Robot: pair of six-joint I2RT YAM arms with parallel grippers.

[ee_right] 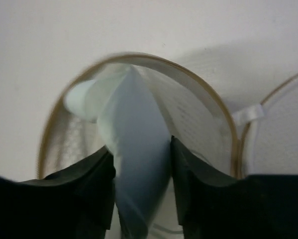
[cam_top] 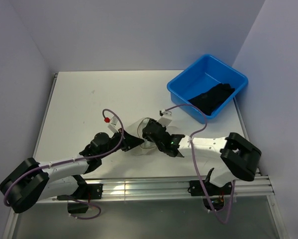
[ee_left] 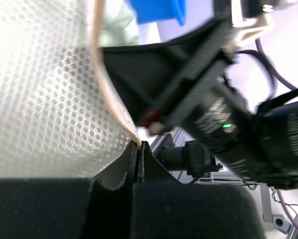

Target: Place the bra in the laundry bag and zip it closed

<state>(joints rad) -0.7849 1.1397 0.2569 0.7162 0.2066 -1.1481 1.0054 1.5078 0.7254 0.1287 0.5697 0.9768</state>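
The laundry bag [cam_top: 141,125] lies near the table's front, between my two grippers. In the left wrist view its whitish mesh [ee_left: 39,99] fills the left side, and my left gripper [ee_left: 138,144] is shut on its tan rim [ee_left: 109,94]. In the right wrist view my right gripper [ee_right: 141,164] is opening around the pale blue-white bra [ee_right: 134,124] in the bag's open mouth, inside the tan rim [ee_right: 188,79]. The bag's opened flap [ee_right: 283,124] lies to the right. From above, the left gripper [cam_top: 137,143] and right gripper [cam_top: 149,133] meet at the bag.
A blue plastic bin [cam_top: 186,82] stands at the back right with dark clothing [cam_top: 211,97] in it. A purple cable with a red bead [cam_top: 107,120] loops over the left arm. Walls close in on both sides of the table.
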